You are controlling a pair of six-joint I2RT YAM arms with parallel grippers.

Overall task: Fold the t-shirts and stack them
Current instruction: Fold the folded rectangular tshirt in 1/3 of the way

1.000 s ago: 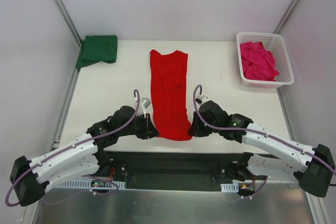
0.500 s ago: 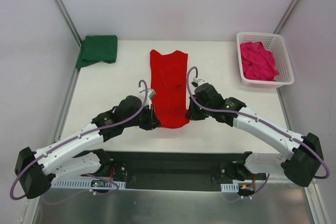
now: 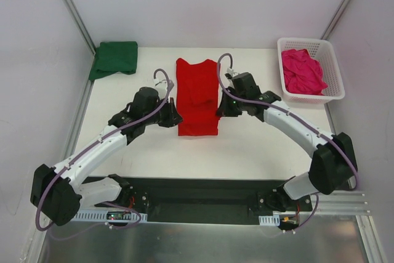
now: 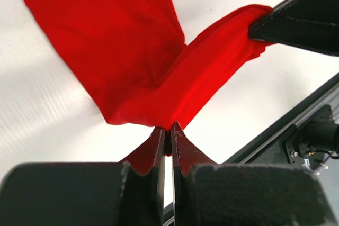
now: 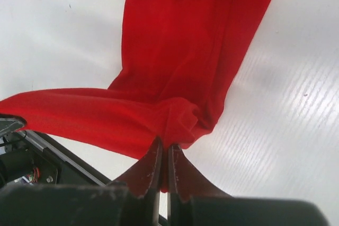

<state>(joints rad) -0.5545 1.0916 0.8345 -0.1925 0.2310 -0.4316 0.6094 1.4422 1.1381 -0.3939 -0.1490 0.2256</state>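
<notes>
- Left gripper (image 4: 168, 132): jaws pressed together, pinching one near corner of the bright red soft cloth t-shirt (image 3: 198, 90).
- Right gripper (image 5: 164, 149): jaws likewise pinching the other corner.

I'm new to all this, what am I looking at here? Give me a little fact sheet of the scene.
Being folded: bright red cloth t-shirt, mid-table, near end lifted
Left gripper: shut on the red t-shirt's near-left corner
Right gripper: shut on the red t-shirt's near-right corner
Dark green t-shirt: folded, far-left corner
Magenta-pink t-shirt: crumpled in white plastic lattice basket, far right
</notes>
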